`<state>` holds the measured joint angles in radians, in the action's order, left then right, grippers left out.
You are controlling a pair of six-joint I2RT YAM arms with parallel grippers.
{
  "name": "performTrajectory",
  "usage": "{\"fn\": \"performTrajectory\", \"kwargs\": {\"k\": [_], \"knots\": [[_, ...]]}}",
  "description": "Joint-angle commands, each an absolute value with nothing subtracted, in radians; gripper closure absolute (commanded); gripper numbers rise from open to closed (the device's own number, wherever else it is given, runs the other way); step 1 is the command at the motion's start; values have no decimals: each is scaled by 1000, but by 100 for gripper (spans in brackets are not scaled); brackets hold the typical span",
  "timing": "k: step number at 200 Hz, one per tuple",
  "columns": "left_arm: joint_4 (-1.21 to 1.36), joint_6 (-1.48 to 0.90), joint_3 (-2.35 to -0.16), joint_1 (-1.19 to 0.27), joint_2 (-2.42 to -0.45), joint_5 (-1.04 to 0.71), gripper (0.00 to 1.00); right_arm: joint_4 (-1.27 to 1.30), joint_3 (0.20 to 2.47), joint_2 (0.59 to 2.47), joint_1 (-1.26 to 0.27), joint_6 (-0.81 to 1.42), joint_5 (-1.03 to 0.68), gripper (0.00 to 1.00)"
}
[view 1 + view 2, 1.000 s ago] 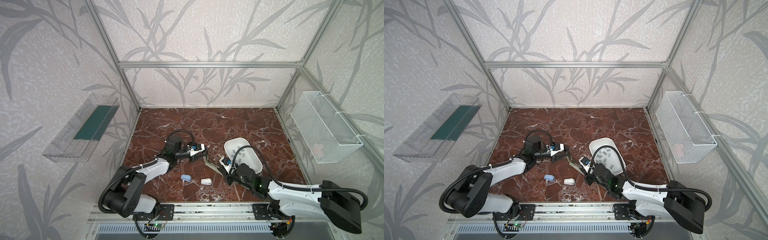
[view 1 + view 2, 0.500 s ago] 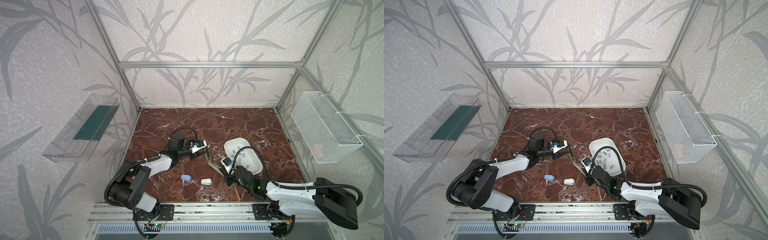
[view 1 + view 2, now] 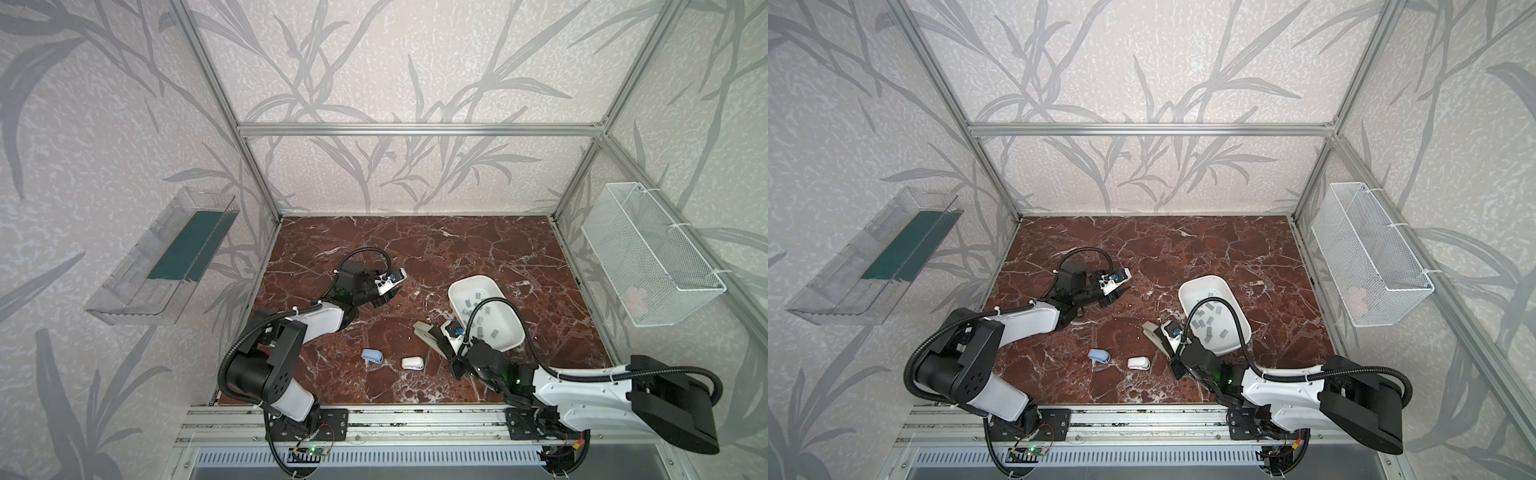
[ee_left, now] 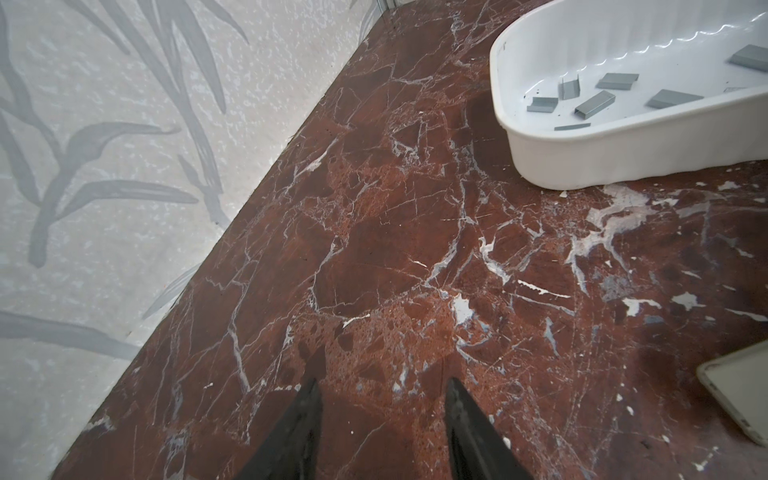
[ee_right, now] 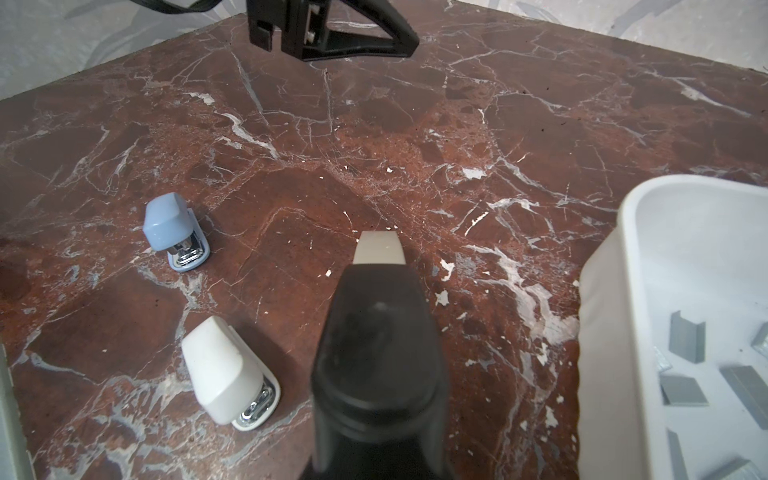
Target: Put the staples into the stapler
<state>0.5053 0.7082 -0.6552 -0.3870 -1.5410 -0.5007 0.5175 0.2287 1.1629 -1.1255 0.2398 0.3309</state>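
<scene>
Hovering above the red marble table (image 4: 374, 249), the left gripper (image 4: 383, 384) had its two black fingers spread apart with nothing between them, released and empty. The right gripper (image 5: 379, 282) was clenched on the beige stapler (image 5: 379, 249). Its fingers were pressed together over the stapler's body, so that only a short pale end stuck out beyond them in the right wrist view. In both top views that end pointed across the table towards the left arm. Whether the stapler touched the marble could not be told. The staples (image 4: 594, 103) lay loose in the white tray (image 4: 582, 166), short grey strips scattered over its floor at odd angles, none of them in either gripper. The tray stood on the table on the right arm's side, just beside the held stapler. Two more staplers rested on the marble near the front edge, well apart from the tray: a blue small stapler (image 5: 166, 218) and a white small stapler (image 5: 216, 365). They were near each other but not touching, with the white one nearer the right gripper.
</scene>
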Motion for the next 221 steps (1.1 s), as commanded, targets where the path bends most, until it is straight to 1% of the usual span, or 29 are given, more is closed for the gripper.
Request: {"fn": "performTrajectory", "kwargs": {"k": [1, 14, 42, 68, 86, 108, 137, 165, 221], "knots": [[474, 733, -615, -467, -1418, -502, 51, 506, 262, 1173, -1132, 269, 385, 100], [474, 725, -560, -527, -1355, -502, 51, 512, 265, 1177, -1132, 280, 401, 100], [650, 651, -391, -606, -1262, -509, 50, 512, 278, 1173, -1131, 298, 410, 100], [637, 679, -342, -705, -1221, -411, 49, 509, 292, 1175, -1132, 298, 395, 100], [693, 682, -302, -740, -1216, -411, 48, 512, 293, 1171, -1132, 298, 387, 100], [832, 664, -257, -763, -1247, -417, 46, 525, 293, 1170, -1132, 297, 369, 100], [899, 676, -286, -789, -1339, -416, 44, 561, 291, 1181, -1132, 289, 329, 100], [1053, 673, -286, -802, -1441, -388, 40, 568, 291, 1181, -1132, 292, 319, 100], [1185, 664, -312, -830, -1565, -379, 41, 583, 296, 1192, -1133, 295, 296, 100]]}}
